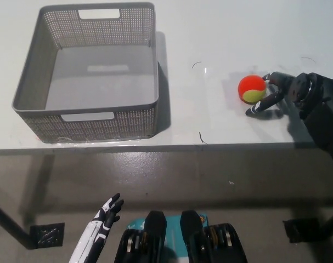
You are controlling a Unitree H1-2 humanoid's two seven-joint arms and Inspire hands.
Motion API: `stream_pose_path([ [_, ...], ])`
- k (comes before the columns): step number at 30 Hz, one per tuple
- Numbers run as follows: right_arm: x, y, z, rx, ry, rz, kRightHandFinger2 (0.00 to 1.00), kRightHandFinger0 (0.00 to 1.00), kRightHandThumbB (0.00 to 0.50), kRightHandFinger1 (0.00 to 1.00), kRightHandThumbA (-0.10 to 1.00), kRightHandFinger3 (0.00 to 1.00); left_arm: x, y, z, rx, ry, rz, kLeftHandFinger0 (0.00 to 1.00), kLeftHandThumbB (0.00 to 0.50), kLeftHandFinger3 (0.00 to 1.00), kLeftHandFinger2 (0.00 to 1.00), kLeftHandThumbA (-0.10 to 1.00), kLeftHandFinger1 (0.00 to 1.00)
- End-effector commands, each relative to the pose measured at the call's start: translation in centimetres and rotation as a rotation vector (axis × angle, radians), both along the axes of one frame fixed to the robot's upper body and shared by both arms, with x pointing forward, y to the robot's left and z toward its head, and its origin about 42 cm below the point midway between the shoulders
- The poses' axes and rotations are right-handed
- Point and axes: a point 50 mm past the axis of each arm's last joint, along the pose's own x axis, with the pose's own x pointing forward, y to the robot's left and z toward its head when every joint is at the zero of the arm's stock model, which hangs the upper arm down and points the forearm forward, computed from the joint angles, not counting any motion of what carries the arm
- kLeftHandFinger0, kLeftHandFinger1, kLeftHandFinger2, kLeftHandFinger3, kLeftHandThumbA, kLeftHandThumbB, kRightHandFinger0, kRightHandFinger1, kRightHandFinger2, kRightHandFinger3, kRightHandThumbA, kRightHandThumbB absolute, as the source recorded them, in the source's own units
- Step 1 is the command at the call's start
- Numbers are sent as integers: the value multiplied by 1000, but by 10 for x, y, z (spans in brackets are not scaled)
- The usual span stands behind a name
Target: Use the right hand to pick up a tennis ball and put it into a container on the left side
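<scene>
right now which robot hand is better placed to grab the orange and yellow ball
The right: the black right robot hand sits on the white table right beside the orange and yellow tennis ball, fingers apart. The white left robot hand hangs low, below the table edge.
</scene>
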Motion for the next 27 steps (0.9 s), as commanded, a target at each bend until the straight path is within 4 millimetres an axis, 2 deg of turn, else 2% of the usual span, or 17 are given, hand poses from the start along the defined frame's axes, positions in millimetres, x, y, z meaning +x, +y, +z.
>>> stream_pose_path([
  [1,15,12,48,24,-124,55,1000,1000,500,1000,1000,1000,3,3,11,11,-56,-17,1000,160,1000,1000,1000,1000],
  [4,15,13,50,23,-131,58,1000,1000,497,1000,1000,1000,4,2,10,16,-59,-17,1000,167,1000,1000,1000,1000],
  [8,16,17,55,34,-162,58,1000,1000,500,1000,1000,1000,4,2,13,13,-62,-18,1000,151,1000,1000,1000,1000],
  [20,18,24,65,51,-211,72,1000,1000,500,1000,1000,1000,5,2,15,19,-53,-23,1000,188,1000,1000,1000,1000],
  [26,18,26,66,82,-238,54,1000,1000,500,1000,1000,1000,5,2,15,22,-56,-24,1000,177,1000,1000,1000,1000],
  [27,19,27,66,119,-256,23,1000,1000,455,1000,1000,1000,5,3,14,19,-54,-23,1000,176,1000,1000,1000,1000],
])
